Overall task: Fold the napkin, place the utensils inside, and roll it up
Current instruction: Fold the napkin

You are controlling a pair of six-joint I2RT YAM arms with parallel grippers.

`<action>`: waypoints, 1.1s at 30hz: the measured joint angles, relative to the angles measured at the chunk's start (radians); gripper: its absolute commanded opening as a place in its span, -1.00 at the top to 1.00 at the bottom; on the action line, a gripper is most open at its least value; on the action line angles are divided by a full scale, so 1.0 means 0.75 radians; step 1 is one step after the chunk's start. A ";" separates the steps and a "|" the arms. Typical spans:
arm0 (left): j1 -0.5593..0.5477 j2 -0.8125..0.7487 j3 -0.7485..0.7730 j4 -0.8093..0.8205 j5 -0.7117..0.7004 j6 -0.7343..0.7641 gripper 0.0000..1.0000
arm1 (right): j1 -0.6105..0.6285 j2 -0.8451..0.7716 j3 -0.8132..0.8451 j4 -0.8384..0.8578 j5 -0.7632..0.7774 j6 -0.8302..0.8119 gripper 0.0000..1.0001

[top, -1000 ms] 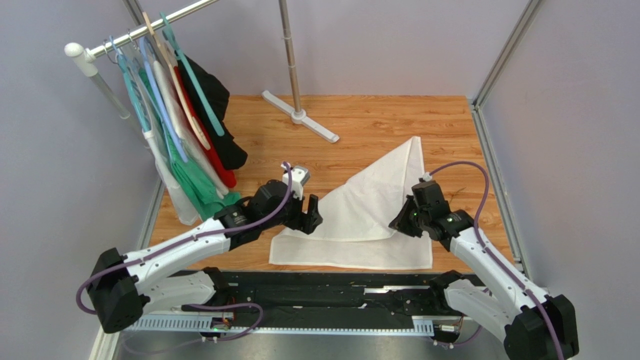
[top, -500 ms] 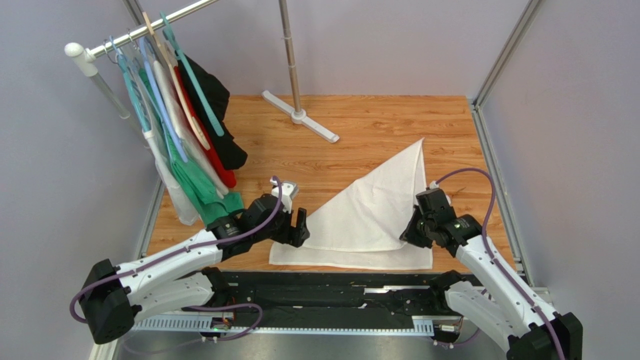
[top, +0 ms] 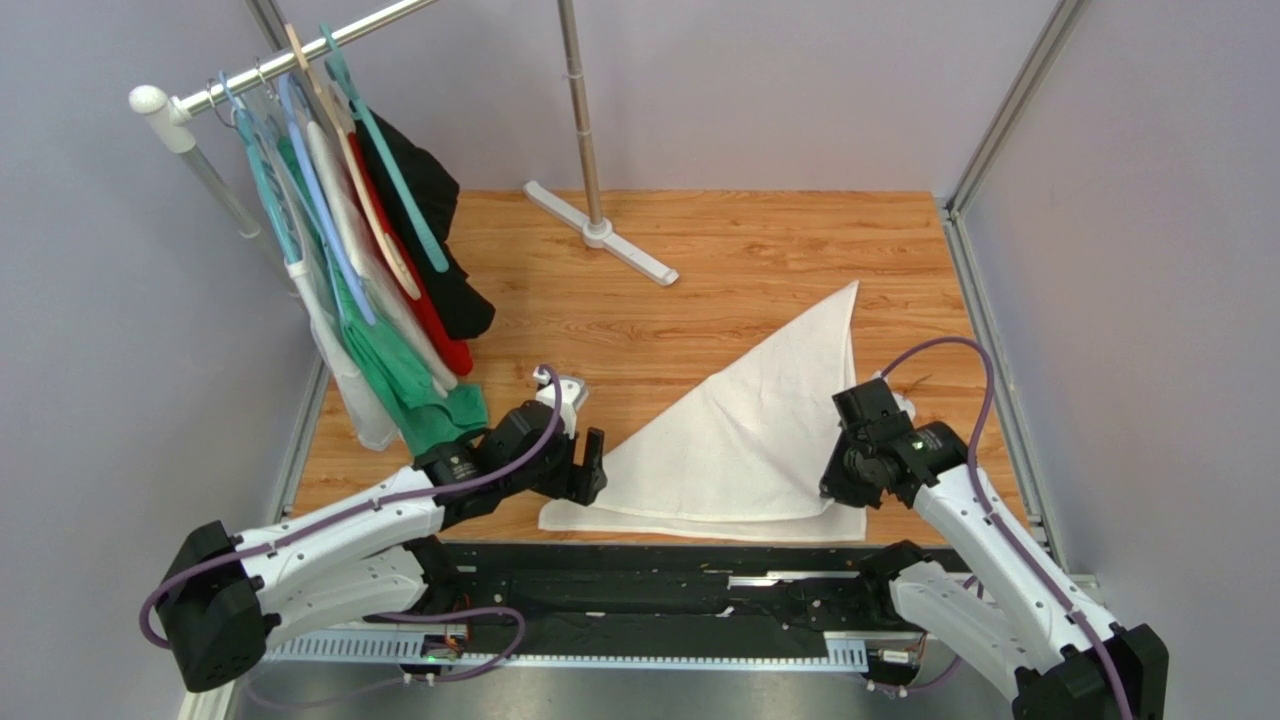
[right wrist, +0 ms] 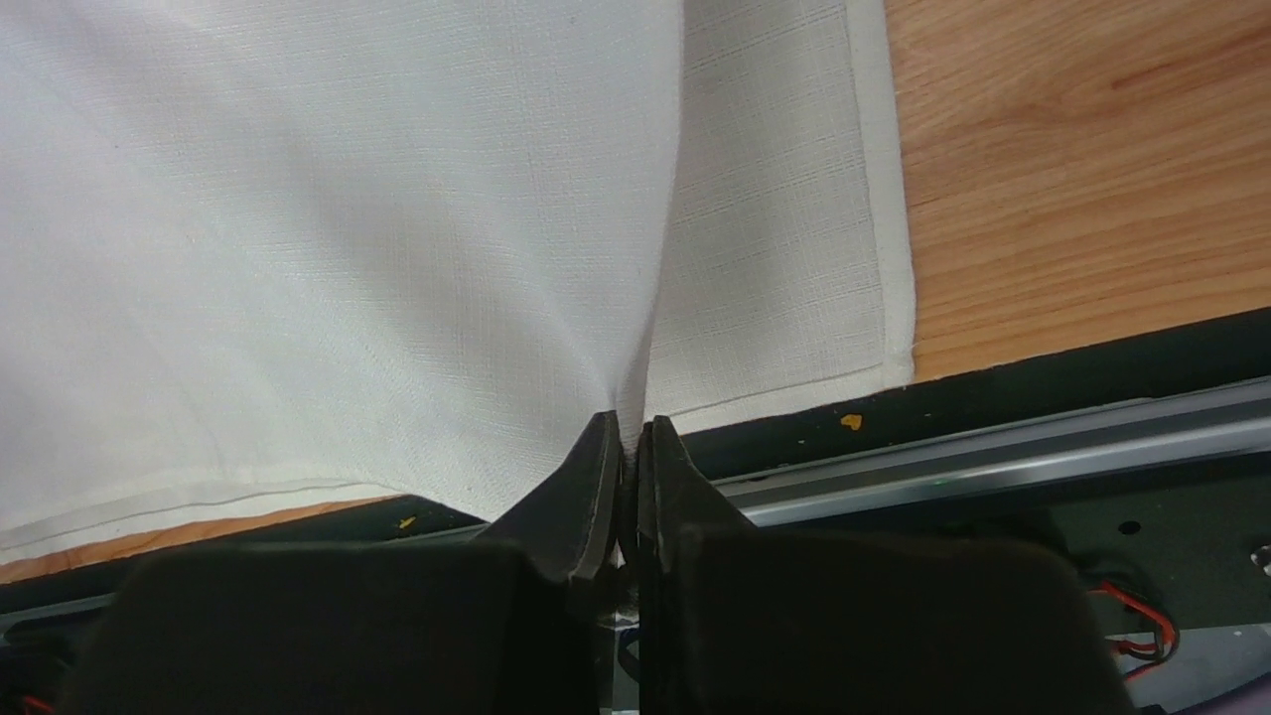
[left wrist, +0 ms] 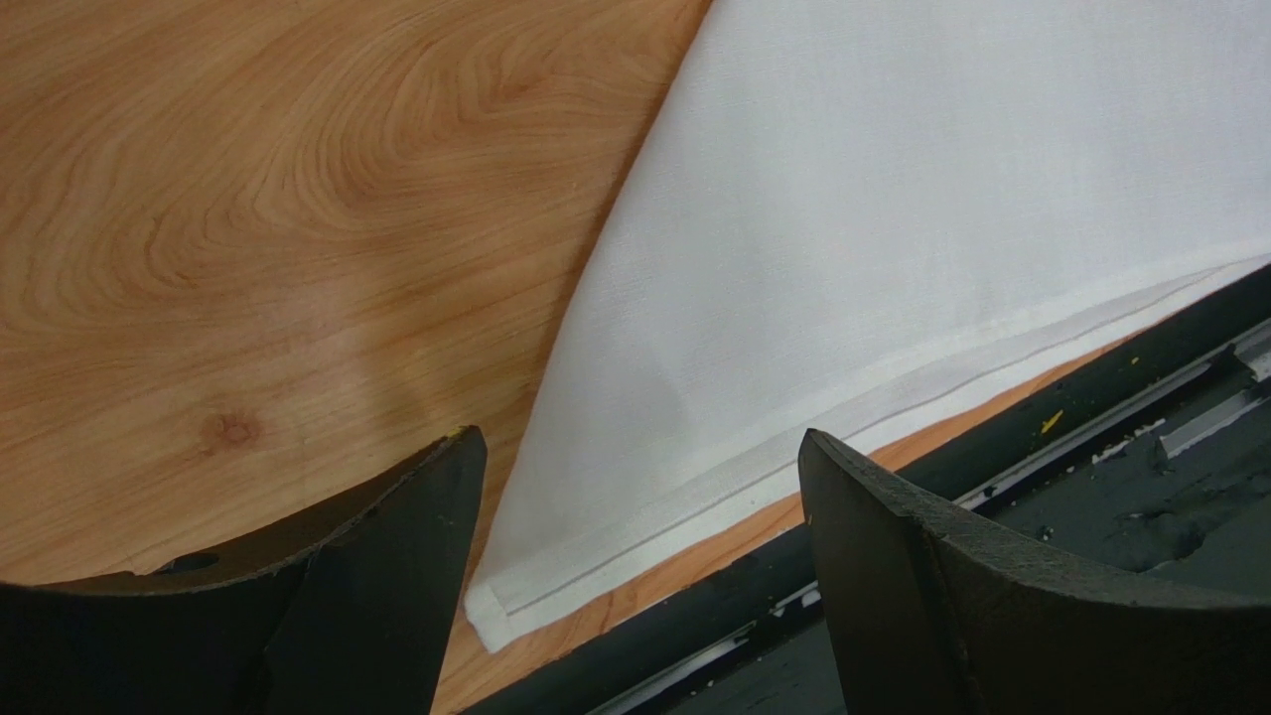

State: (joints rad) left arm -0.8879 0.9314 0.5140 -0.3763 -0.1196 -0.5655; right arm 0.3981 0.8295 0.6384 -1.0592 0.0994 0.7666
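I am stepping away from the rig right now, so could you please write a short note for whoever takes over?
Left pincer: open, poised over the near left corner of the napkin, holding nothing.
Right pincer: shut on the napkin's upper layer by its near right corner.
Napkin: on the wooden table, folded into a triangle.
Left to do: release, add utensils (none in view), roll up.
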 measured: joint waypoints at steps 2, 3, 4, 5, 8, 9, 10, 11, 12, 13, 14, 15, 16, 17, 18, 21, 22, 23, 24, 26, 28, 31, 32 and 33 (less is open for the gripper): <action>0.000 -0.002 -0.015 -0.008 -0.009 -0.014 -0.75 | 0.000 0.017 0.016 -0.032 0.023 0.006 1.00; 0.000 -0.003 -0.019 -0.009 -0.014 -0.020 -0.75 | 0.000 0.022 0.022 -0.042 0.031 0.009 1.00; 0.000 -0.005 -0.024 -0.010 -0.017 -0.024 -0.75 | 0.000 0.026 0.028 -0.055 0.037 0.010 1.00; 0.000 -0.005 -0.028 -0.010 -0.018 -0.031 -0.76 | 0.000 0.030 0.032 -0.066 0.043 0.011 1.00; 0.000 -0.005 -0.040 -0.007 -0.018 -0.043 -0.78 | 0.000 0.039 0.041 -0.103 0.065 0.021 1.00; 0.000 -0.005 -0.043 -0.006 -0.018 -0.044 -0.79 | 0.000 0.039 0.041 -0.112 0.071 0.025 1.00; 0.000 -0.005 -0.046 -0.005 -0.018 -0.045 -0.79 | 0.000 0.039 0.041 -0.123 0.079 0.030 1.00; 0.000 -0.006 -0.048 -0.004 -0.018 -0.045 -0.79 | 0.000 0.041 0.041 -0.132 0.086 0.033 1.00; 0.001 -0.007 -0.050 -0.004 -0.018 -0.045 -0.79 | 0.000 0.048 0.041 -0.141 0.094 0.037 1.00; 0.002 -0.009 -0.052 -0.001 -0.017 -0.045 -0.79 | 0.000 0.055 0.041 -0.146 0.100 0.040 1.00; 0.005 -0.011 -0.055 0.003 -0.017 -0.045 -0.79 | 0.000 0.069 0.041 -0.152 0.105 0.042 1.00; 0.009 -0.014 -0.061 0.009 -0.014 -0.045 -0.79 | 0.001 0.085 0.041 -0.155 0.112 0.045 1.00; 0.014 -0.017 -0.069 0.016 -0.009 -0.045 -0.77 | 0.001 0.101 0.041 -0.156 0.116 0.050 1.00; 0.020 -0.019 -0.079 0.024 -0.001 -0.045 -0.76 | 0.001 0.114 0.041 -0.158 0.123 0.054 1.00; 0.027 -0.021 -0.091 0.032 0.010 -0.046 -0.75 | 0.001 0.125 0.041 -0.159 0.128 0.057 1.00; 0.048 -0.020 -0.130 0.052 0.042 -0.049 -0.72 | 0.010 0.140 0.042 -0.171 0.153 0.075 1.00; 0.053 -0.019 -0.140 0.059 0.050 -0.050 -0.73 | 0.014 0.144 0.043 -0.176 0.160 0.079 1.00; 0.054 -0.014 -0.146 0.068 0.061 -0.052 -0.73 | 0.019 0.151 0.046 -0.180 0.168 0.086 1.00; 0.054 -0.009 -0.148 0.075 0.068 -0.052 -0.72 | 0.023 0.155 0.048 -0.183 0.174 0.091 1.00; 0.055 0.005 -0.150 0.097 0.083 -0.053 -0.72 | 0.035 0.170 0.055 -0.191 0.194 0.106 1.00; 0.055 0.014 -0.150 0.110 0.094 -0.053 -0.72 | 0.045 0.188 0.060 -0.198 0.209 0.116 1.00; 0.055 0.017 -0.151 0.122 0.106 -0.053 -0.72 | 0.054 0.205 0.062 -0.205 0.226 0.134 1.00; 0.055 0.018 -0.152 0.125 0.110 -0.053 -0.72 | 0.055 0.207 0.063 -0.208 0.232 0.138 1.00; 0.055 0.019 -0.153 0.130 0.114 -0.053 -0.71 | 0.059 0.209 0.066 -0.212 0.240 0.144 1.00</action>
State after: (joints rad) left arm -0.8467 0.9455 0.3992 -0.2790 -0.0338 -0.6052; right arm 0.4423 0.9863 0.6876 -1.2182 0.2790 0.8745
